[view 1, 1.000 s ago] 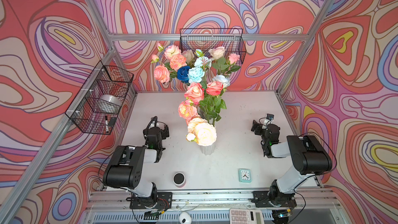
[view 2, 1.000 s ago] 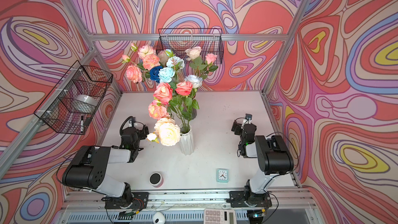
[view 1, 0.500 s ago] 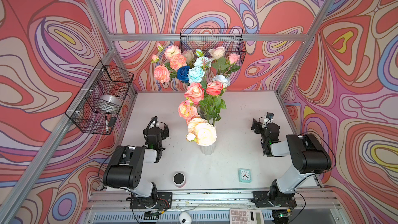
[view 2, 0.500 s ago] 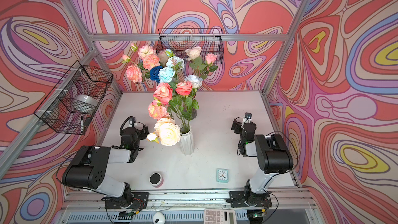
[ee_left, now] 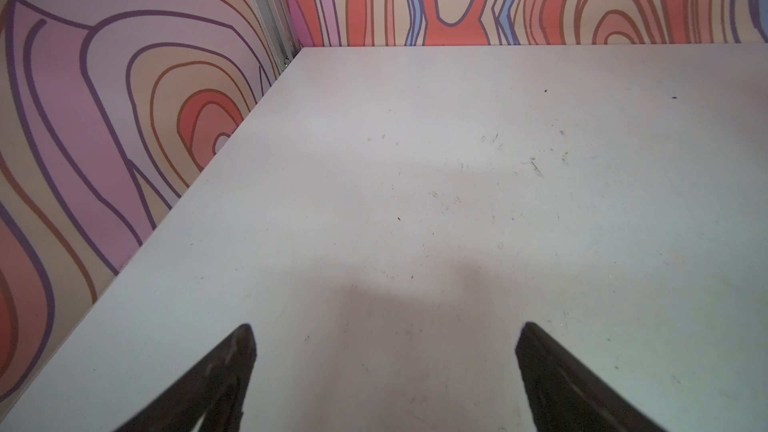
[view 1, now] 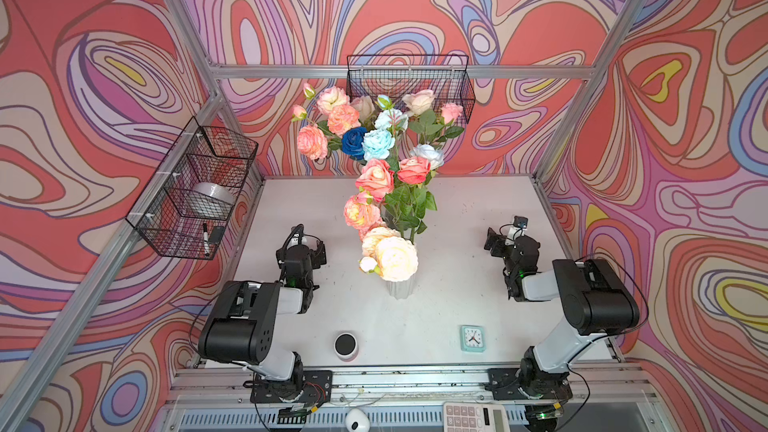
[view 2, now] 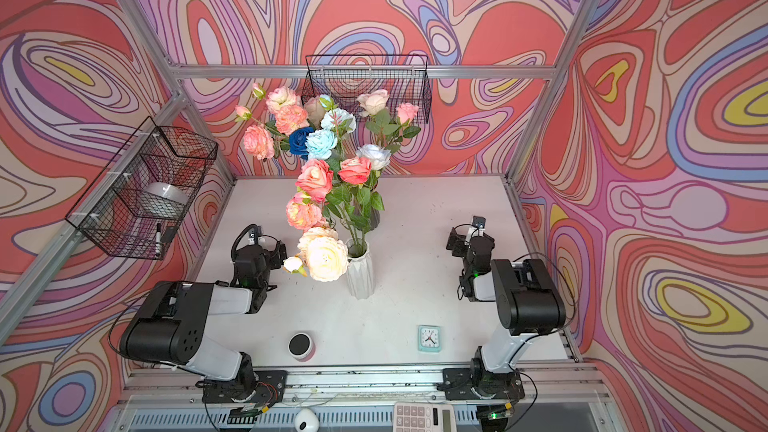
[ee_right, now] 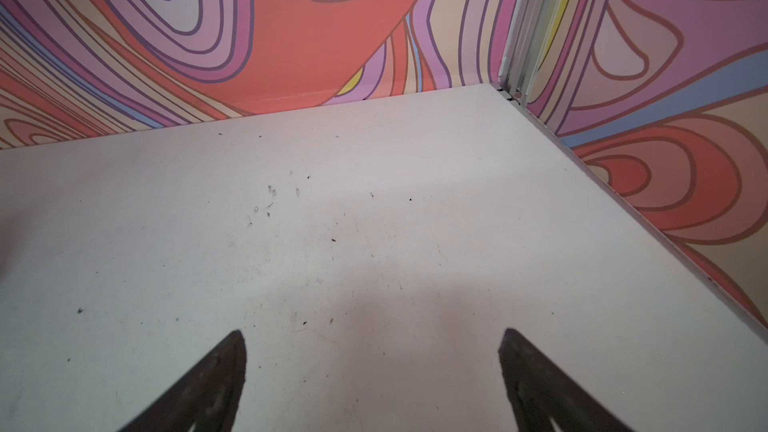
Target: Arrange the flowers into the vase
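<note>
Both top views showed the flowers [view 1: 376, 145] [view 2: 320, 143] standing in a white ribbed vase [view 1: 400, 288] [view 2: 360, 280] and a dark vessel [view 2: 374, 220] behind it on the surface [view 1: 457, 222]; arranging looked complete. Left wrist view: left end effector [ee_left: 384, 328] gaped wide, empty. Right wrist view: right end effector [ee_right: 372, 332] likewise; only a check seemed left.

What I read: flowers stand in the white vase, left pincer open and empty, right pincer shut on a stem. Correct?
No: the right pincer is open and empty, as the right wrist view shows. Flowers, white vase and left pincer: as stated.
</note>
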You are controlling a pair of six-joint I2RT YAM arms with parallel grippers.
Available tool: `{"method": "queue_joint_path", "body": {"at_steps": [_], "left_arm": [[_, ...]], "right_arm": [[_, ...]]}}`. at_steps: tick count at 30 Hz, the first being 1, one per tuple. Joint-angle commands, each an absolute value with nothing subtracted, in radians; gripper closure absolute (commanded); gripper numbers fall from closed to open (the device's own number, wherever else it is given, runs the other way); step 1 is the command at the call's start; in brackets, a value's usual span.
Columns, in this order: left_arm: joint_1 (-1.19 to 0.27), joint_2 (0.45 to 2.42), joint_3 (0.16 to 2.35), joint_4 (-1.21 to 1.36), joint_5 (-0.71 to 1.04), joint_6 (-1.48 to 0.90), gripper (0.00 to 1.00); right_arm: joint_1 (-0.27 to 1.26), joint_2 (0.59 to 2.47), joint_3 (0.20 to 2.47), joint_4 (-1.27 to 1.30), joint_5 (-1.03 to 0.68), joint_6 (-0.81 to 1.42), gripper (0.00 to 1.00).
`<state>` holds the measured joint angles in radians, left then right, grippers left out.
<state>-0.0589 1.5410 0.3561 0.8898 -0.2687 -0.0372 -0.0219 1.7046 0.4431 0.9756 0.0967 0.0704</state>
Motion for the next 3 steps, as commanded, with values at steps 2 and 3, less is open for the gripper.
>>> {"method": "queue_joint_path", "body": {"at_steps": [2,3], "left_arm": [[-0.055,1.551,0.368,0.916,-0.264,-0.037,0.0],[-0.055,1.55,0.368,0.916,-0.265,-0.038,0.0]], "right_arm": [[-0.016,1.708,0.451,0.983,0.104,0.062,0.02],[-0.015,1.707,0.451,0.983,0.104,0.062,0.02]]}}
